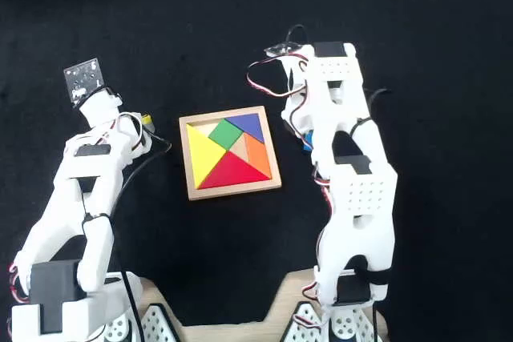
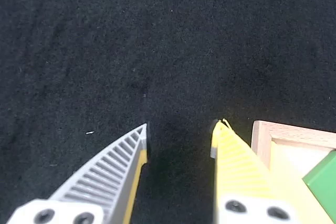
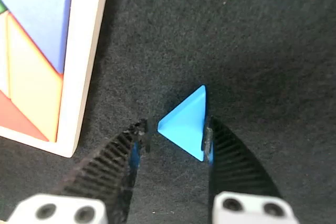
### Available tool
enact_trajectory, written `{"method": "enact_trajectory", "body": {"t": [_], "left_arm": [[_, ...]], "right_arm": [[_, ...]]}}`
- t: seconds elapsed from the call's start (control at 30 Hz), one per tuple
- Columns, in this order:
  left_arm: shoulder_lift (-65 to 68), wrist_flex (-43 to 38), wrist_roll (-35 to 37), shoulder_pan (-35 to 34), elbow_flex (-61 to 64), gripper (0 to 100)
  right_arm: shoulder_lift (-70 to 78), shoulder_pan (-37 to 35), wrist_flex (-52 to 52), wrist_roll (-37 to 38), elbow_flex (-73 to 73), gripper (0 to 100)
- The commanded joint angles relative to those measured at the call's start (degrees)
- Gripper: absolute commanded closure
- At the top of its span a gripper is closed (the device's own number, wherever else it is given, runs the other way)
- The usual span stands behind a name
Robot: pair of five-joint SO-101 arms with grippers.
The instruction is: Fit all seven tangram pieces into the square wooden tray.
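**One triangle outside the tray**

Right gripper [image 3: 176, 130] sits low on the black cloth [image 1: 417, 38]. Its fingers are spread around one light-blue triangle [image 3: 188, 124], one pad touching its edge, the other just off its tip. Just beside lies the wooden tray [image 1: 236, 189], with five coloured pieces [image 1: 204, 154] counted and pale patches unreadable. Left gripper [image 2: 182, 127] is spread over cloth at the tray's other side.

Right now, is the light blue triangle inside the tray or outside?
Outside: the light blue triangle lies beside the tray, between the fingers of the right gripper.
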Motion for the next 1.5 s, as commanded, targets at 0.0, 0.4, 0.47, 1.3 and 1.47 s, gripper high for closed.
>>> {"method": "enact_trajectory", "body": {"t": [0.0, 0.4, 0.47, 1.3, 1.47], "left_arm": [[-0.18, -1.32, -0.09, 0.57, -1.80, 79], [-0.18, -1.32, -0.09, 0.48, -1.80, 79], [-0.18, -1.32, -0.09, 0.48, -1.80, 79], [-0.18, -1.32, -0.09, 0.66, -1.80, 79], [-0.18, -1.32, -0.09, 0.66, -1.80, 79]], "right_arm": [[-0.48, -0.62, 0.26, 0.35, 0.40, 82.4], [-0.48, 0.00, -0.79, 2.90, 4.09, 82.6], [-0.48, 0.00, -2.20, 2.90, 4.70, 82.8], [-10.07, -0.97, -1.14, 11.87, 0.31, 98.8], [-16.31, -6.59, 0.09, 27.34, -4.88, 98.7]]}}
